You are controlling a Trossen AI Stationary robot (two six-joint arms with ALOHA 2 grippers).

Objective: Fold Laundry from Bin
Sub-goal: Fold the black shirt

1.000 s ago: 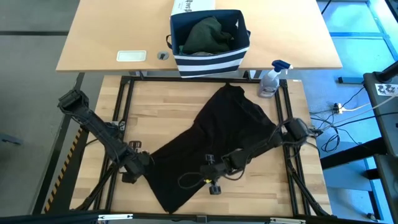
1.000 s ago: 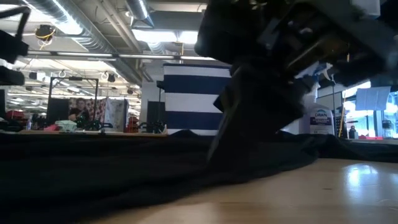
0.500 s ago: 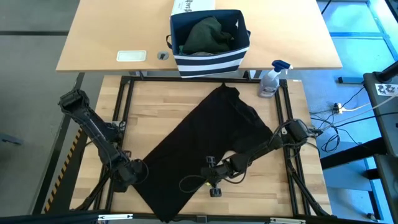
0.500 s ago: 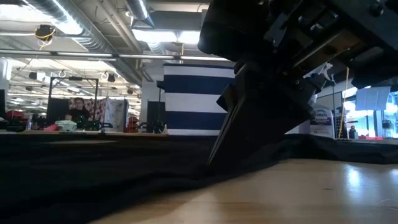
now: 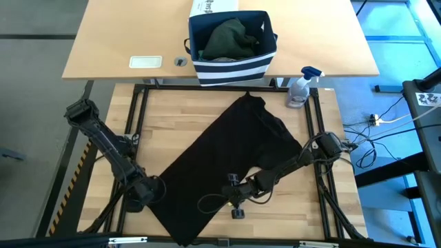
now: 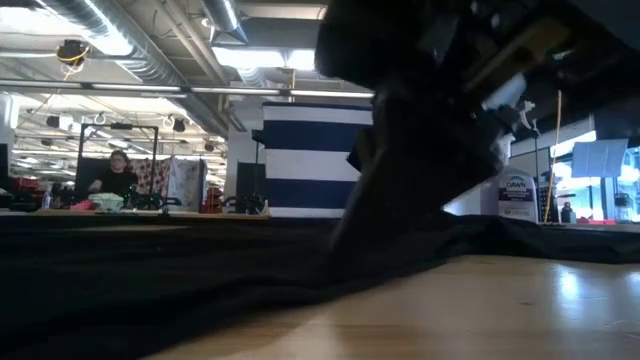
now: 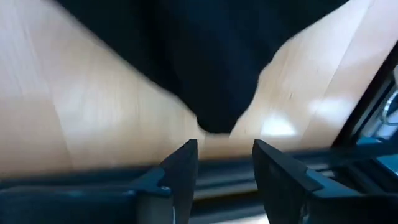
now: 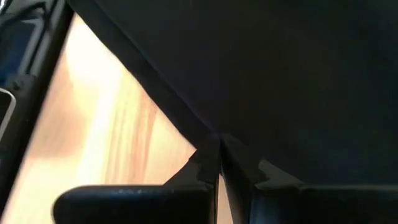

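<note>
Now | left gripper (image 7: pixel 224 163): fingers parted, empty, just short of black garment (image 5: pixel 227 162) corner | right gripper (image 8: pixel 219 155): pinched on same garment's edge | bin (image 5: pixel 232 65): well beyond both, dark green laundry (image 5: pixel 229 38) inside

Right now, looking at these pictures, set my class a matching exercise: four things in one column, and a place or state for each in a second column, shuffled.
Things:
1. black garment
2. dark green garment
3. spray bottle
4. left hand

Places or states:
A. inside the striped bin
B. fingers apart, nothing between them
C. spread flat on the wooden table
D. upright at the table's far right corner

Pairs: 1-C, 2-A, 3-D, 4-B
</note>
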